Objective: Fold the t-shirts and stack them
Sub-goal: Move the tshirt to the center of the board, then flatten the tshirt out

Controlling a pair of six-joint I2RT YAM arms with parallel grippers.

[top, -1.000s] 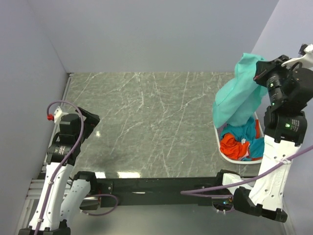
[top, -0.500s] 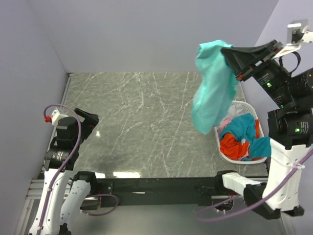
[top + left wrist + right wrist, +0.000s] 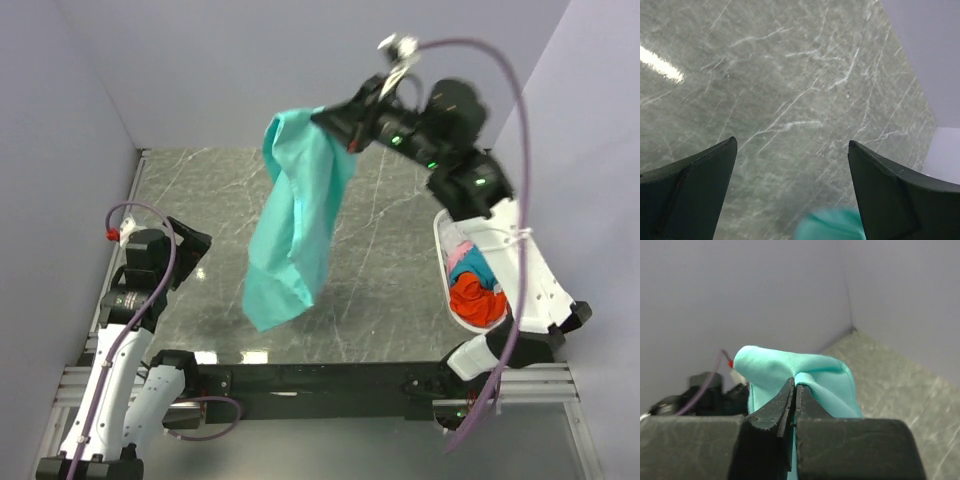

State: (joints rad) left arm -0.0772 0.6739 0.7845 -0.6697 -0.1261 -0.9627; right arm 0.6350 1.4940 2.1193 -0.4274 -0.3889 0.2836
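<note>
Scanning the edges first: we see walls close behind the table (image 3: 220,190) and on both sides, w/ marble top showing across the left & middle. The white lattice basket (image 3: 441,262) sits at the right edge, beside the right arm. In it lie an orange-red shirt (image 3: 474,302), a blue-teal shirt (image 3: 480,270) and a pale pink shirt (image 3: 459,252), all bunched together.

The teal-green t-shirt (image 3: 295,230) hangs in the air over mid-table as a long crumpled drape. Its top fold is pinched in the right gripper (image 3: 794,386), jaws nearly closed on the cloth. We can't tell if its lower end touches the marble. The left gripper (image 3: 792,144) hovers at the left, jaws wide w/ nothing between.
</note>
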